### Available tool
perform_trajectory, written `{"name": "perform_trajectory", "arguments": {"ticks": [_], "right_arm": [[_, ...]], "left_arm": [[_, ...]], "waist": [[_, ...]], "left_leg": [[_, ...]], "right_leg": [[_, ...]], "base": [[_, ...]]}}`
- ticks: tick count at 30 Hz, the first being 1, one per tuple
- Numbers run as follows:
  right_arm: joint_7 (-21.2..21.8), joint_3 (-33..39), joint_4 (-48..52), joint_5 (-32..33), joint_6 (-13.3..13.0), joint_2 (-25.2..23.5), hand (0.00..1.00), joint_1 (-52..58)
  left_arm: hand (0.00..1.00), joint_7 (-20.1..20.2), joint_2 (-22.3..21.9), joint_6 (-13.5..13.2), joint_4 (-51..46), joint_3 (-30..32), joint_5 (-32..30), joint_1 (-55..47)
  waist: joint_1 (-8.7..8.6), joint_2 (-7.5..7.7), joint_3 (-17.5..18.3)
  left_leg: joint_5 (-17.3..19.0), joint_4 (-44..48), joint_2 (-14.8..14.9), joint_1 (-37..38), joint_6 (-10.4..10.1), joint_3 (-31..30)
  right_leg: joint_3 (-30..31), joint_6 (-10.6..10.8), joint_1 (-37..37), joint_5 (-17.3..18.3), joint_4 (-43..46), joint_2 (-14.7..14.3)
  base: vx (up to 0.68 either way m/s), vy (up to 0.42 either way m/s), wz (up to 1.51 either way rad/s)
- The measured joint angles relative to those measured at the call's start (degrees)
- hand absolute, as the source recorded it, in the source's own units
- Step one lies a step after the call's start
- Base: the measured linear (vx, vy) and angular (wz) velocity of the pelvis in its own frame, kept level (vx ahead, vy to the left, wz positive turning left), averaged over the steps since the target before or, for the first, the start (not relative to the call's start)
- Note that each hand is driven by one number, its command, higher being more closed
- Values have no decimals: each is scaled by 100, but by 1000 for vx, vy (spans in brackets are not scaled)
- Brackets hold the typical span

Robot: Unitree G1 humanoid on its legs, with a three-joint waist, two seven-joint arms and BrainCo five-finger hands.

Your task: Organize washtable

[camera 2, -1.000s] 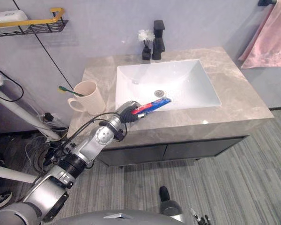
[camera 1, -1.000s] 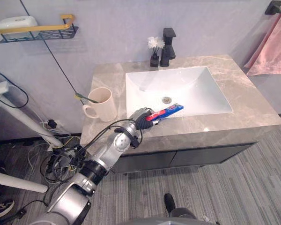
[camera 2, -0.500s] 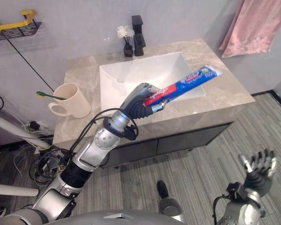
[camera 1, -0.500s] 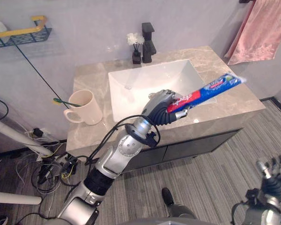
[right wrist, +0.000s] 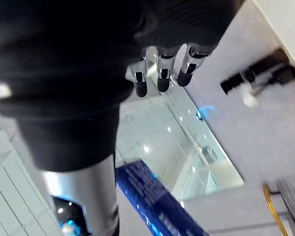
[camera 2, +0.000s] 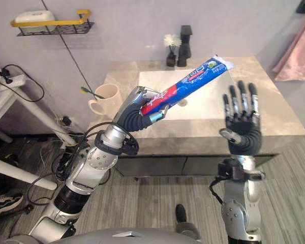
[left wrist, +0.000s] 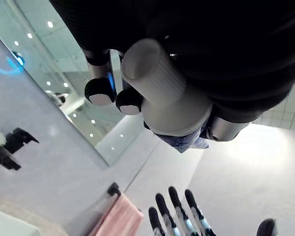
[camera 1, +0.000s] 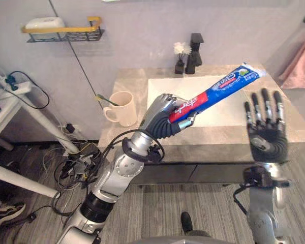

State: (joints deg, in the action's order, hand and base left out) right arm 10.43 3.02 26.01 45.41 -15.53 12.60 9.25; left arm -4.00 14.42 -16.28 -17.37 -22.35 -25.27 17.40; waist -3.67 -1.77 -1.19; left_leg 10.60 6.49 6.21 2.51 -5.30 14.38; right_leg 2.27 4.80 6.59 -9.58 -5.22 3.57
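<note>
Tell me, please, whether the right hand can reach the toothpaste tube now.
Probably yes: the open right hand is raised beside the toothpaste tube, near its free end, nothing between them; the left hand holds it.

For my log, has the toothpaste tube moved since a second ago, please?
Yes: the left hand has lifted the toothpaste tube off the sink's front rim, into the air above it.

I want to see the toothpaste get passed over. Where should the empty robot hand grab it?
Probably the blue upper half of the toothpaste tube, coming in from the side of the right robot hand. That part sticks out free, slanting up toward it, while the left robot hand is curled round the red lower end.
</note>
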Motion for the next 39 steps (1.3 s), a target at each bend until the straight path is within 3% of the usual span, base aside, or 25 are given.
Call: {"name": "perform_trajectory", "arguments": {"ticks": [5, 12, 19, 37, 38, 39], "right_arm": [[85, -230, -362, 539, 202, 108, 0, -132], [72, -670, -487, 1434, 228, 186, 0, -494], [-185, -942, -857, 1654, 183, 191, 0, -764], [-289, -1558, -1129, 1872, 92, 16, 0, -1014], [-289, -1562, -1129, 1872, 73, 16, 100, -1016], [-289, -1565, -1128, 1872, 57, 17, 100, -1020]], "left_arm": [[100, 8, 68, 81, 205, -44, 8, 0], [100, 0, 141, 86, 206, -396, 9, 0], [100, -35, 114, 89, 252, -534, 9, 1], [100, -142, 88, 98, 612, -1111, 36, 30], [100, -145, 87, 98, 612, -1119, 36, 33], [100, -155, 87, 98, 613, -1130, 39, 36]], "waist": [[37, 145, 104], [91, 181, 157], [103, 185, 221], [113, 312, 440], [113, 312, 440], [112, 312, 440]], "left_leg": [[-9, 31, -18, -18, 20, -120], [-19, 20, -56, -33, 38, -133], [-21, 63, -54, -62, 38, -135], [-20, 98, -49, -122, 39, -168], [-20, 99, -48, -122, 39, -168], [-21, 107, -48, -121, 39, -166]], "right_leg": [[-131, 7, -64, 7, -1, 55], [-144, 12, -67, 12, -2, 90], [-148, 11, -38, 11, -2, 87], [-156, 8, -16, 6, -1, 86], [-156, 8, -16, 6, -1, 85], [-156, 8, -15, 5, -1, 85]], "base": [[-7, 10, 12], [-31, 6, 0], [0, 0, 0], [3, -1, 0], [0, 0, 0], [0, 0, 0]]}}
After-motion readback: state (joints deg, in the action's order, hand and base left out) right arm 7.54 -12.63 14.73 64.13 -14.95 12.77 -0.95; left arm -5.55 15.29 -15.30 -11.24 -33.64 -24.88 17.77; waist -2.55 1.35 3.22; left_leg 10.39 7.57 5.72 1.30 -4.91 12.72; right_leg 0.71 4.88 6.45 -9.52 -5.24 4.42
